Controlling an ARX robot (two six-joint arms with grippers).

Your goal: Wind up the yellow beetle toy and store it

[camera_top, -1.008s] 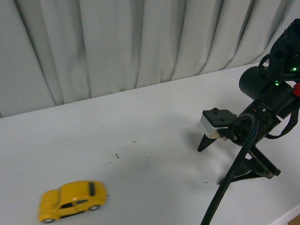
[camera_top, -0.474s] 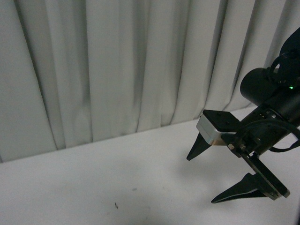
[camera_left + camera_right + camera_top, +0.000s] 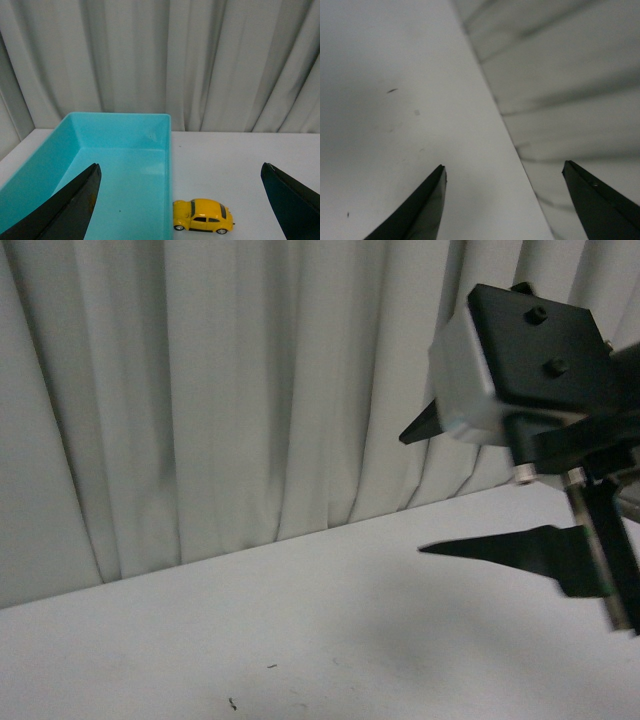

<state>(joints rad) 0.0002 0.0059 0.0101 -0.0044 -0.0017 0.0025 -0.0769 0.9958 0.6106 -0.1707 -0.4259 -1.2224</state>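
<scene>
Glossy yellow Beetle-shaped toy car (image 3: pixel 203 222) lay ahead between the open left jaws, long axis across their gap; right jaws open, seemingly farther.

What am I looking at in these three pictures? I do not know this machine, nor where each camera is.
This is a robot with two arms; each ends in a two-fingered tool. The front view comes from a camera on its body: it shows the right tool raised before a pale curtain. The other two come from wrist cameras, so the dark points at their edges are each tool's own fingers. The left wrist view shows the left tool and, beyond it, a yellow beetle toy on the white table beside a turquoise bin, not in it. Both tools are open and hold nothing.
</scene>
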